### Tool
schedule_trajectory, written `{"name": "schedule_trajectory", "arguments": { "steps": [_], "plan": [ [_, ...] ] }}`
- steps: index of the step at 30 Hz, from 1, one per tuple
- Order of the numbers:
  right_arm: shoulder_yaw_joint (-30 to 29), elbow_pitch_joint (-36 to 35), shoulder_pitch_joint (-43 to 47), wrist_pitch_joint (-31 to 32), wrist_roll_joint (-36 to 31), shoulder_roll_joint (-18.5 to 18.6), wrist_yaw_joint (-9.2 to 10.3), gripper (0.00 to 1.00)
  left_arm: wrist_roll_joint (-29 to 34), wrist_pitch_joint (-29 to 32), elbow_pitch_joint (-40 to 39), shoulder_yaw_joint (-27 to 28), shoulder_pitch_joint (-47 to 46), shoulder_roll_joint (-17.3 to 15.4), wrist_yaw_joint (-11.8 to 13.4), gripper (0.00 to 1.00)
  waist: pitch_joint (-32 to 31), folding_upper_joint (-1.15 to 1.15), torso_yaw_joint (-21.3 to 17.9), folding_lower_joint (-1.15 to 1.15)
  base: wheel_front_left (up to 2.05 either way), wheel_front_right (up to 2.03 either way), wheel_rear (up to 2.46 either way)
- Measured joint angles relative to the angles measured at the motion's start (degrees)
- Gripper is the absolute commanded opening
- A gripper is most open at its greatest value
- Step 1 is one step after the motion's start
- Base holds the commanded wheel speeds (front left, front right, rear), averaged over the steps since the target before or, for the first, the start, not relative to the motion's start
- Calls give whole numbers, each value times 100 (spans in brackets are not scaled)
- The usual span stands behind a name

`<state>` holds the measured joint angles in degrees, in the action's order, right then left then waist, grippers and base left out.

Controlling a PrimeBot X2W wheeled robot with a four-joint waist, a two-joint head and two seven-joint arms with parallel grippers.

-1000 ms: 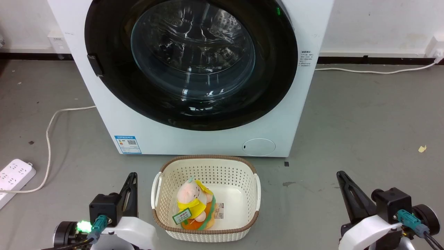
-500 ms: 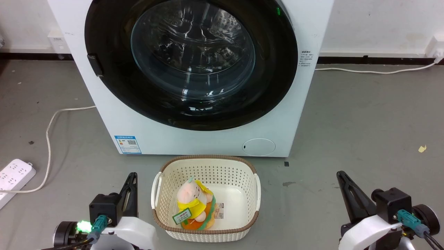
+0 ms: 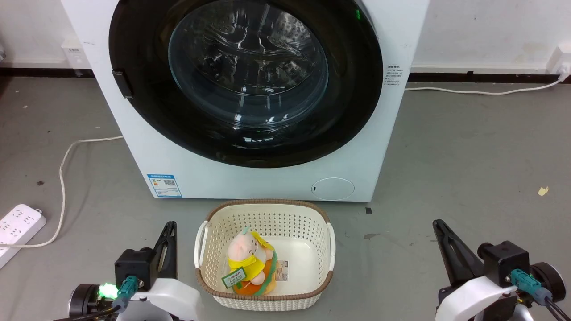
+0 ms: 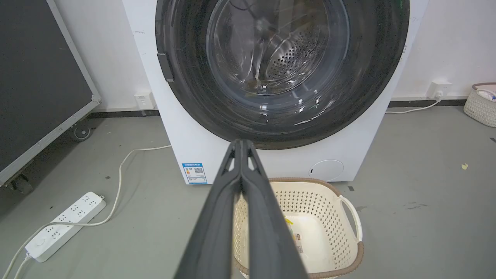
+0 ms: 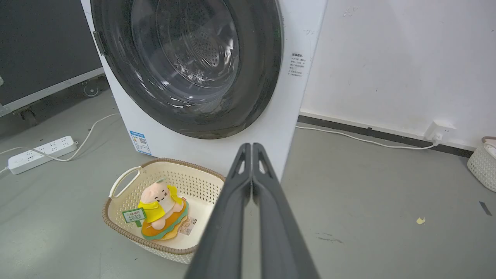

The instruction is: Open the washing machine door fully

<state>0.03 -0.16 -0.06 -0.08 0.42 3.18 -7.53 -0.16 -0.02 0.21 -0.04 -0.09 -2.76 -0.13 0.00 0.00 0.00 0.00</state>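
Pressing flat against each other, the left fingers (image 4: pixel 219 217) make one dark wedge with no gap between them, and the right fingers (image 5: pixel 230 217) are closed together the same way; neither pair holds anything. Both pairs hang low over the grey floor (image 3: pixel 468 156), tips aimed at the machine and well short of it. The left pair sits just beside the left handle of a cream perforated basket (image 3: pixel 267 201); the right pair is well off to the basket's right. In the basket lies a plush toy (image 3: pixel 250 263) dressed in yellow, with a green tag.

The basket stands on the floor close in front of the washing machine (image 3: pixel 250 183), just below a small round flap (image 3: pixel 332 188); a blue label (image 3: pixel 164 185) marks the lower left of the white front. The washing machine door (image 3: pixel 250 80) lies shut, flush against that front, and the perforated steel drum shows through its glass bowl. Its black handle tab (image 3: pixel 122 83) sits on the rim at the robot's left. A white power strip (image 3: pixel 18 225) lies on the floor further left.
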Motion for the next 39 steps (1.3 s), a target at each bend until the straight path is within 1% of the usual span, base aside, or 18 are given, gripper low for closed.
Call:
{"name": "schedule_trajectory", "arguments": {
  "steps": [26, 27, 39],
  "plan": [
    [0, 0, 0, 1, 0, 0, 0, 0, 0, 0, 0, 0, 0, 0, 0, 0, 0, 0, 0, 0, 0, 0, 0],
    [1, 0, 0, 0, 3, 1, 0, 100, 0, 0, 1, 0, 0, 1, 0, 100, 0, 0, 0, 0, 0, 0, 0],
    [-10, 10, 0, -87, 19, 2, 0, 100, 0, -85, 25, -75, 0, 2, 2, 100, -10, 0, 8, 0, 0, 0, 0]
  ]
}}
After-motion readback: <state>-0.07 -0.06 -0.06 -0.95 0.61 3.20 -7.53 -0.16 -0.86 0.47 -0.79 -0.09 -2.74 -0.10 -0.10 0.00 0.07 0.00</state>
